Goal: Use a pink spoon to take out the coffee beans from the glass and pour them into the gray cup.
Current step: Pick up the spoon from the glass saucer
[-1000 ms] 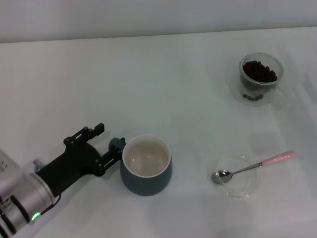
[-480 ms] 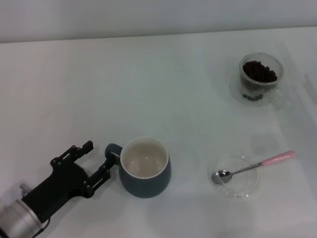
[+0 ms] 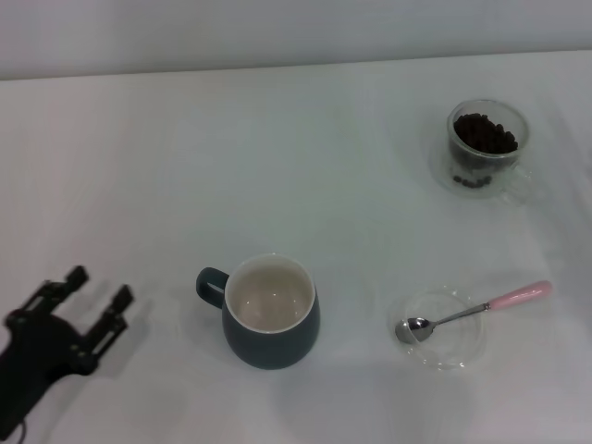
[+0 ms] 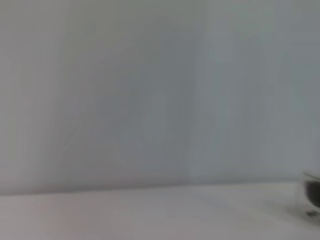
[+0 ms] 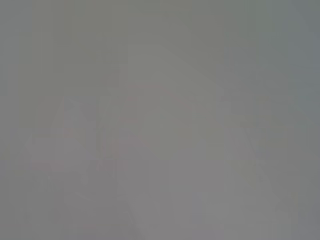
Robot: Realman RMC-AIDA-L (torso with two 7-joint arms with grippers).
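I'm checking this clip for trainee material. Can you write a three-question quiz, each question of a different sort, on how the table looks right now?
1. True or false: the pink spoon lies with its bowl in the saucer.
2. Where are the coffee beans?
A. in the gray cup
B. in the glass
C. spilled on the table
3. Fill in: the left gripper is open and holds ____.

Key
1. True; the handle sticks out past the rim.
2. B; the gray cup shows only its pale inside.
3. Nothing; it is apart from the cup, on the cup's handle side. The right gripper is not in view.
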